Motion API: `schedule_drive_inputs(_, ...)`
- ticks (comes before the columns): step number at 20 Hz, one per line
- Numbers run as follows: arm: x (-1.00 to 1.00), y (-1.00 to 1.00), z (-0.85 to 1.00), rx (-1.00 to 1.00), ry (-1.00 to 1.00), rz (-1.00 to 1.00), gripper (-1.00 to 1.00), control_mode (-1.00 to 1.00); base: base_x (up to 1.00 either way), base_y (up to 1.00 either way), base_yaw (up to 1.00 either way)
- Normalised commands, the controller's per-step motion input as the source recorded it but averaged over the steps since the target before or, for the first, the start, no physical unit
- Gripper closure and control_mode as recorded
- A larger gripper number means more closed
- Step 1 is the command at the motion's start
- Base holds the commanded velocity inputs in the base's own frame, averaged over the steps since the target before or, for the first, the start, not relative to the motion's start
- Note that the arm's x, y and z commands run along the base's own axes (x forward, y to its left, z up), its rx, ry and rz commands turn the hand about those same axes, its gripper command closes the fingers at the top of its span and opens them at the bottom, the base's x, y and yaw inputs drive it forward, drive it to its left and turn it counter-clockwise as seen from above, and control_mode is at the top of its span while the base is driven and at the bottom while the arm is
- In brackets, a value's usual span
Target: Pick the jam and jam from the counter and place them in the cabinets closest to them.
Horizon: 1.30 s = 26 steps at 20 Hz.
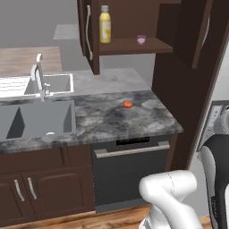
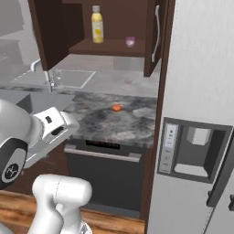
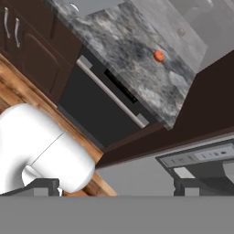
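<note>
A: Where's the claw (image 3: 116, 186)?
B: In the hand view its two dark tips (image 3: 42, 186) stand far apart at the bottom edge — jaws spread wide, pinching nothing. It hangs high, out in front of the dishwasher (image 3: 98, 107), well away from the counter (image 3: 132, 50).

A: And the jars?
B: One pinkish-purple jam (image 1: 141, 39) sits on the shelf of the open upper cabinet (image 1: 134, 46), to the right of a tall yellow bottle (image 1: 104, 24), apart from it. The right base view shows the same jar (image 2: 130, 41) on that shelf.

A: The red one?
B: I can't pick out a bright red jar. On the grey marble counter lies a small orange-red round thing (image 1: 128, 104) — flattish, more fruit than jar — alone near the middle, right of the sink (image 1: 38, 118).

A: Anything else close by?
B: A faucet (image 1: 39, 76) behind the sink, and a grey fridge (image 2: 196, 114) with a dispenser to the right of the counter.
</note>
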Motion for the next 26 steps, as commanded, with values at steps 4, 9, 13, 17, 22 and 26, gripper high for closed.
schedule_drive_inputs(4, 0.00, 0.00, 0.00, 0.00, 0.00, 0.00, -1.00, 1.00, -0.31, 0.00, 0.00)
schedule_drive_inputs(9, 0.00, 0.00, 0.00, 0.00, 0.00, 0.00, -1.00, 1.00, -0.04, 0.00, 0.00)
schedule_drive_inputs(13, 0.00, 0.00, 0.00, 0.00, 0.00, 0.00, -1.00, 1.00, 0.00, 0.00, 0.00)
schedule_drive_inputs(17, 0.00, 0.00, 0.00, 0.00, 0.00, 0.00, -1.00, 1.00, 0.00, 0.00, 0.00)
schedule_drive_inputs(22, 0.00, 0.00, 0.00, 0.00, 0.00, 0.00, -1.00, 1.00, 0.00, 0.00, 0.00)
schedule_drive_inputs(26, 0.00, 0.00, 0.00, 0.00, 0.00, 0.00, -1.00, 1.00, -0.01, 0.00, 0.00)
